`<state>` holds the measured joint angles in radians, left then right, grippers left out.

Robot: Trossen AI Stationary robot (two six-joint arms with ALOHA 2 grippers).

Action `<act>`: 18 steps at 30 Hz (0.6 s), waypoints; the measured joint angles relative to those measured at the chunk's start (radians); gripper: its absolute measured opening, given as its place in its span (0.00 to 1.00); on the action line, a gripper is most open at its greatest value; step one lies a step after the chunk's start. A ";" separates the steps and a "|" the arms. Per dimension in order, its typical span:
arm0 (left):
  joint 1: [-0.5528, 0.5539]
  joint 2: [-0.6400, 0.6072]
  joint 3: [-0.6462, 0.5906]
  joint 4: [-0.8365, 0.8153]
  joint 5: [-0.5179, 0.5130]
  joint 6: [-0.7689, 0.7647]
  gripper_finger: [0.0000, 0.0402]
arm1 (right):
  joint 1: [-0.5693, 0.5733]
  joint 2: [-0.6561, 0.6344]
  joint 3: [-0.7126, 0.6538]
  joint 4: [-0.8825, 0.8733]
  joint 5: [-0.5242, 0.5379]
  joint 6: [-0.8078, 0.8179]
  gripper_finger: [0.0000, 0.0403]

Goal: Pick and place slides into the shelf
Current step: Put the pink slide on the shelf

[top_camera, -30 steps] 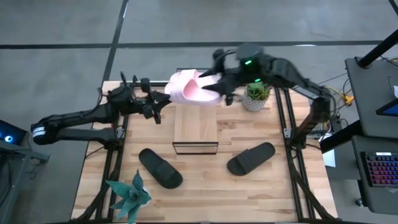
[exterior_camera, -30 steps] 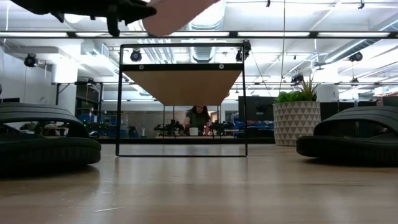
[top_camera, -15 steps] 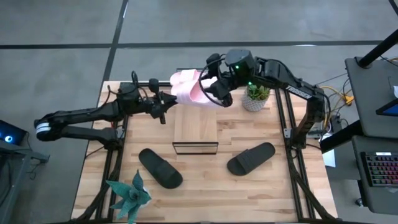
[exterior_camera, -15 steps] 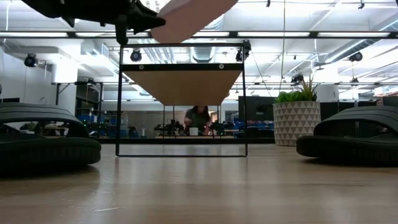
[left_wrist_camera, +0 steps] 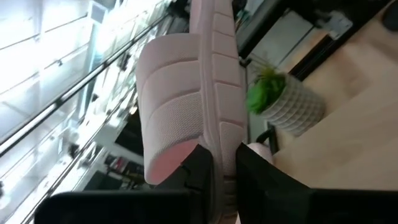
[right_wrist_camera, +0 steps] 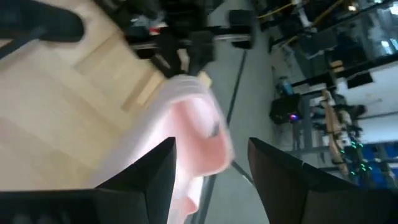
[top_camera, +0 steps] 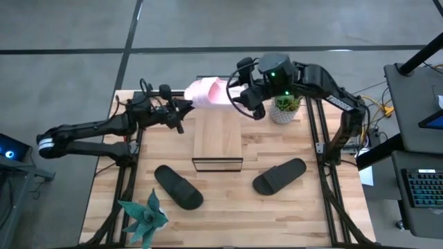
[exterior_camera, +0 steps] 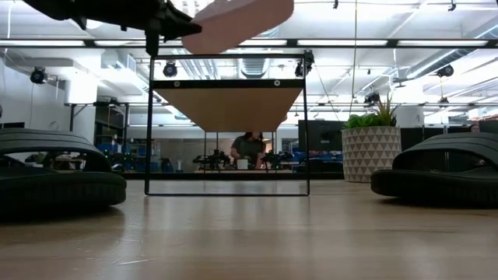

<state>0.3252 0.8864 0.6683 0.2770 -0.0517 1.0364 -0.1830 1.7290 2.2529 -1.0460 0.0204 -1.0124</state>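
Pale pink, the wide-strapped slide sandal (top_camera: 208,95) hangs in the air over the far part of the small light-wood shelf with its thin black frame (top_camera: 217,139), above the wooden tabletop (top_camera: 277,207). Your left pincer (top_camera: 184,107) is clamped on the sole's edge (left_wrist_camera: 214,112); your right pincer (top_camera: 237,97) sits at the sandal's other end, fingers (right_wrist_camera: 155,177) spread wide around it without closing. Two matte black slides (top_camera: 178,186) (top_camera: 279,176) lie on the tabletop.
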 joint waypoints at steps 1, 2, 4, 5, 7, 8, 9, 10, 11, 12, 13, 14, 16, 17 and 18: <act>0.000 -0.009 -0.001 -0.004 -0.013 0.003 0.05 | 0.008 0.000 0.001 -0.005 0.000 -0.006 0.47; 0.000 -0.019 -0.002 -0.005 -0.022 0.008 0.05 | 0.016 -0.003 0.002 -0.004 0.000 -0.008 0.47; 0.000 -0.039 -0.003 -0.013 -0.038 0.021 0.05 | 0.033 -0.009 0.002 -0.004 0.000 -0.015 0.47; 0.000 -0.049 -0.003 -0.016 -0.038 0.020 0.05 | 0.040 -0.013 0.002 -0.005 0.000 -0.021 0.47; 0.000 -0.065 -0.005 -0.018 -0.038 0.020 0.05 | 0.053 -0.020 0.002 -0.009 0.000 -0.032 0.47; 0.000 -0.073 -0.006 -0.018 -0.038 0.019 0.05 | 0.057 -0.021 0.003 -0.020 0.000 -0.036 0.47; 0.000 -0.081 -0.007 -0.022 -0.038 0.019 0.05 | 0.061 -0.021 0.003 -0.033 0.003 -0.040 0.47; 0.000 -0.087 -0.007 -0.025 -0.038 0.019 0.05 | 0.063 -0.021 0.003 -0.046 0.006 -0.044 0.47; 0.000 -0.092 -0.008 -0.024 -0.038 0.019 0.05 | 0.064 -0.021 0.003 -0.060 0.008 -0.046 0.47; 0.000 -0.097 -0.010 -0.025 -0.038 0.018 0.05 | 0.064 -0.020 0.003 -0.070 0.009 -0.047 0.47; 0.000 -0.100 -0.012 -0.026 -0.037 0.018 0.05 | 0.063 -0.019 0.003 -0.073 0.014 -0.047 0.47; 0.000 -0.102 -0.013 -0.026 -0.036 0.018 0.05 | 0.063 -0.019 0.002 -0.073 0.028 -0.049 0.47; 0.000 -0.105 -0.016 -0.026 -0.034 0.018 0.05 | 0.063 -0.019 0.002 -0.072 0.072 -0.062 0.47; 0.000 -0.104 -0.016 -0.026 -0.034 0.018 0.05 | 0.063 -0.019 0.002 -0.072 0.083 -0.062 0.47; 0.000 -0.104 -0.016 -0.026 -0.034 0.018 0.05 | 0.063 -0.019 0.002 -0.071 0.087 -0.062 0.47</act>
<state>0.3248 0.7822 0.6525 0.2506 -0.0854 1.0546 -0.1199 1.7103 2.2547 -1.1172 0.1070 -1.0745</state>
